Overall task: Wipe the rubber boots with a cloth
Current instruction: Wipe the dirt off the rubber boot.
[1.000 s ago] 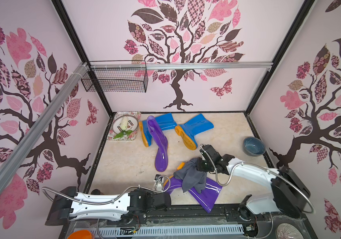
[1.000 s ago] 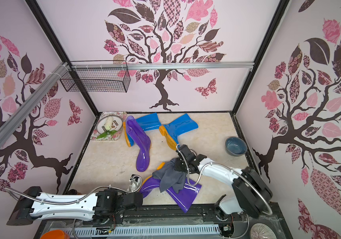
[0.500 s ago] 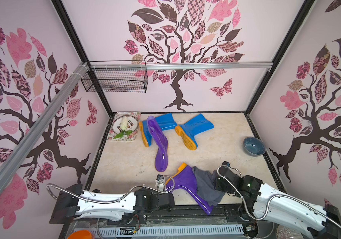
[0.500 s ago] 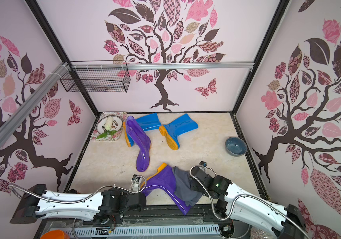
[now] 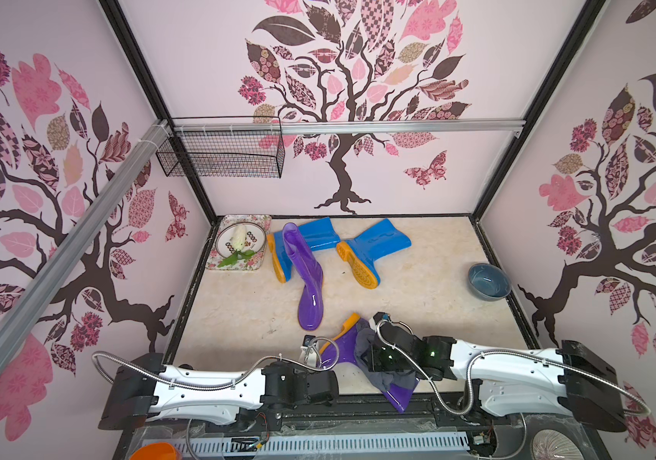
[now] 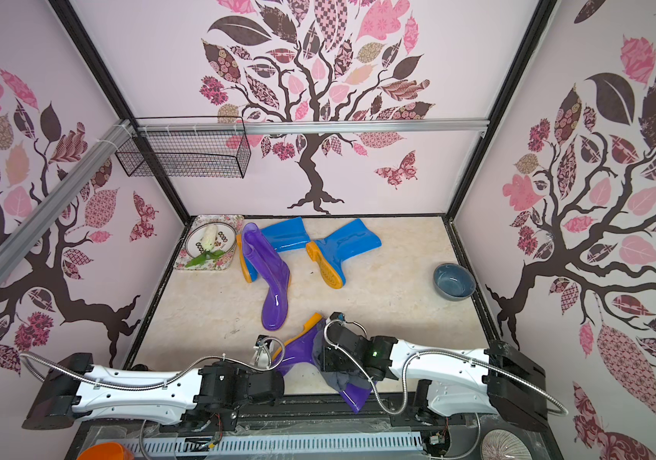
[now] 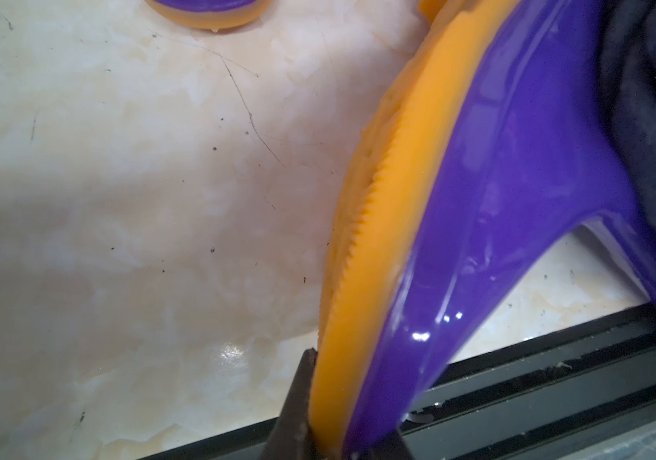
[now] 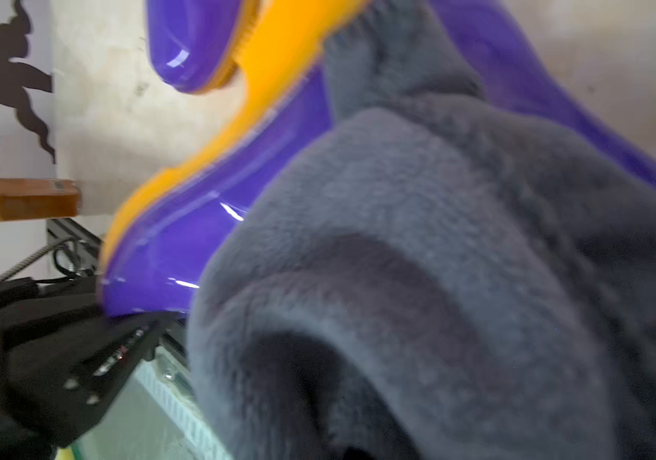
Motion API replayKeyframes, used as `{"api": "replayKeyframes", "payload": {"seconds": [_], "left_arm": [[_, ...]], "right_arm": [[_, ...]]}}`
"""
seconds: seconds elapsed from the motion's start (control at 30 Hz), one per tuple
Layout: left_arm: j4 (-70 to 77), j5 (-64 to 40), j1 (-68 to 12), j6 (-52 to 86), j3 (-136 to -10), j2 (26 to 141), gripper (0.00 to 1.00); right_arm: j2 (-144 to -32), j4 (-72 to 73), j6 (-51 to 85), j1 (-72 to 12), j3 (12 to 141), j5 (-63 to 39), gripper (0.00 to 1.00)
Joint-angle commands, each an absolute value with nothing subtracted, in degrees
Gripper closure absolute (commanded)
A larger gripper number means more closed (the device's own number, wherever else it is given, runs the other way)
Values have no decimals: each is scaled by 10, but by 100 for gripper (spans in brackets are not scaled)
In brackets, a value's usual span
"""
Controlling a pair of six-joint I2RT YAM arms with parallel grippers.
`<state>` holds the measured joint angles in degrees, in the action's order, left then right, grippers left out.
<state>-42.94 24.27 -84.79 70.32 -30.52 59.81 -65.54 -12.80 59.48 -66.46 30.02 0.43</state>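
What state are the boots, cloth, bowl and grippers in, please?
Near glossy purple rubber boot: on its side.
Far purple boot: upright.
Bright blue rubber boots: both lying down.
Grey terry cloth: draped over near boot.
Round grey-blue bowl: upright, empty.
Left gripper: shut on near boot's toe.
Right gripper: shut on cloth.

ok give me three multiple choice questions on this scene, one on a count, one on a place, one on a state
1. How many blue boots lie on the table?
A one
B two
C four

2. Where is the bowl?
A between the blue boots
B near the table's right edge
C at its front-left corner

3. The left gripper is:
A open above the table
B shut on the bowl
C shut on the near purple boot

Answers:
1 B: two blue ones lie at the back in both top views.
2 B: it sits alone by that edge.
3 C: the left wrist view shows its fingers pinching the boot's toe at the sole.
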Motion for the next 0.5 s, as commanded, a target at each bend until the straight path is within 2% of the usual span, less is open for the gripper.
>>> {"api": "replayKeyframes", "payload": {"seconds": [0.0, 0.1, 0.23, 0.3, 0.4, 0.47], "left_arm": [[-394, 242, -843, 721, -294, 600, 100], [-393, 242, -843, 717, -296, 605, 100], [-377, 240, -843, 715, -295, 621, 100], [-375, 243, -843, 717, -298, 630, 100], [-375, 244, -843, 714, -304, 635, 100], [-376, 243, -843, 711, -303, 632, 100]], "right_arm": [[-590, -312, 719, -715, 268, 83, 100], [-555, -459, 832, -827, 291, 160, 100], [-619, -542, 927, -939, 351, 182, 100], [-662, -494, 896, -953, 374, 168, 100], [-672, -314, 796, -950, 364, 179, 100], [-667, -210, 699, -899, 366, 153, 100]]}}
